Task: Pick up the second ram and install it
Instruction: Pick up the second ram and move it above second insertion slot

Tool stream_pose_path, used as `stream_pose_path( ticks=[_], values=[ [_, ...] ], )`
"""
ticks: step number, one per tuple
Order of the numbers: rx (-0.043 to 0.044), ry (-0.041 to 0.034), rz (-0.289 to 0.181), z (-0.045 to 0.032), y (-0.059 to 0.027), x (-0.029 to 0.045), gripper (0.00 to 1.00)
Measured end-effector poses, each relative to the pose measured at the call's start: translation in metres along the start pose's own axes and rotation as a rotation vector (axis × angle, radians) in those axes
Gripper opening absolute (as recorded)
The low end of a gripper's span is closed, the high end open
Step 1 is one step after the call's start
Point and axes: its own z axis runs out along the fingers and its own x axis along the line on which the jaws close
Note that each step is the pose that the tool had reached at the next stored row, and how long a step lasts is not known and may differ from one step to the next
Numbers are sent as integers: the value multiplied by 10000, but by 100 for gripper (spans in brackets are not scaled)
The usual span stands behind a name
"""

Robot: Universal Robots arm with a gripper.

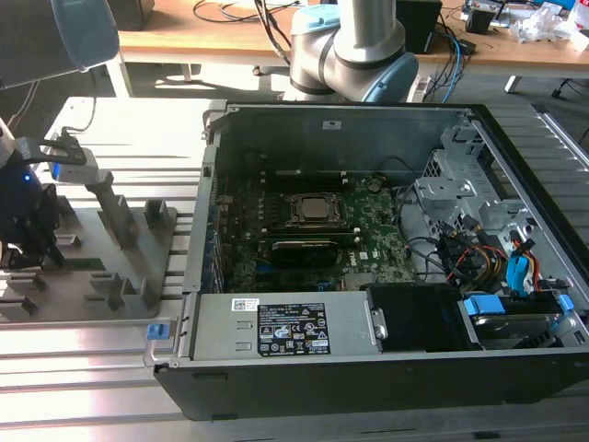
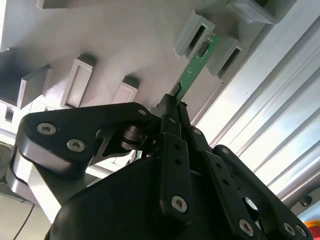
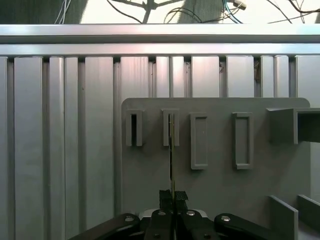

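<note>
The black gripper [image 2: 173, 102] is clenched on the middle of the long, thin green ram stick [image 2: 191, 70], whose far end is above a grey plastic holder block [image 2: 191, 31] (already lifted free). Seating it in the green motherboard [image 1: 373, 247] of the open black computer case [image 1: 368, 379] remains undone.
</note>
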Motion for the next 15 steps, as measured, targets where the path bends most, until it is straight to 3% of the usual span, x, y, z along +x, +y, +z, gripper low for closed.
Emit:
stream_pose_path(
  ticks=[4, 8, 11, 15],
  values=[
    [1, 48, 1, -138, 3, -4, 13],
    [1, 89, 2, -207, 3, -7, 13],
    [0, 137, 2, -336, 5, -11, 13],
    [1, 153, 2, -407, 7, -13, 13]
  ],
)
